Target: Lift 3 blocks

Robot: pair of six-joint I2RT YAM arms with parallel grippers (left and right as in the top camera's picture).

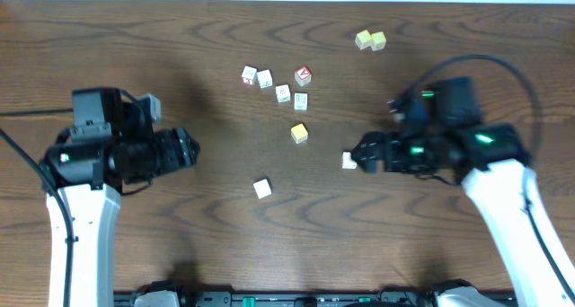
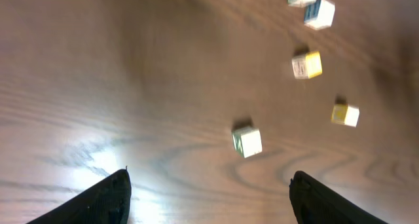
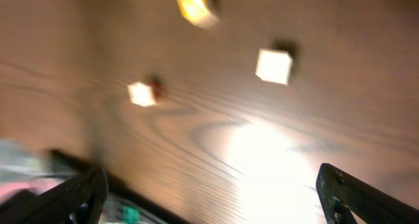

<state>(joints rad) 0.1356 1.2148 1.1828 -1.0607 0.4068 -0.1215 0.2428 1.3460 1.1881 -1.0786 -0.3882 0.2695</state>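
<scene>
Three small blocks lie apart on the dark wooden table. The yellow-topped block point(image 1: 299, 133) point(image 2: 306, 65) point(image 3: 196, 6) sits mid-table. A pale block point(image 1: 261, 188) point(image 2: 247, 141) point(image 3: 143, 93) with green print lies nearer the front. The third block point(image 1: 349, 161) point(image 2: 344, 114) point(image 3: 273, 65) rests on the table, well below the tips of my right gripper point(image 1: 359, 153) point(image 3: 211, 185), which is open and holds nothing. My left gripper point(image 1: 190, 150) point(image 2: 209, 185) is open and empty too, well to the left of all three blocks.
Several pale cubes point(image 1: 274, 85) point(image 2: 319, 13) and a red-faced cube point(image 1: 303, 74) are grouped behind the yellow-topped block. A pair of plain yellow cubes point(image 1: 370, 40) sits at the back right. A dark rail point(image 1: 287, 298) runs along the front edge.
</scene>
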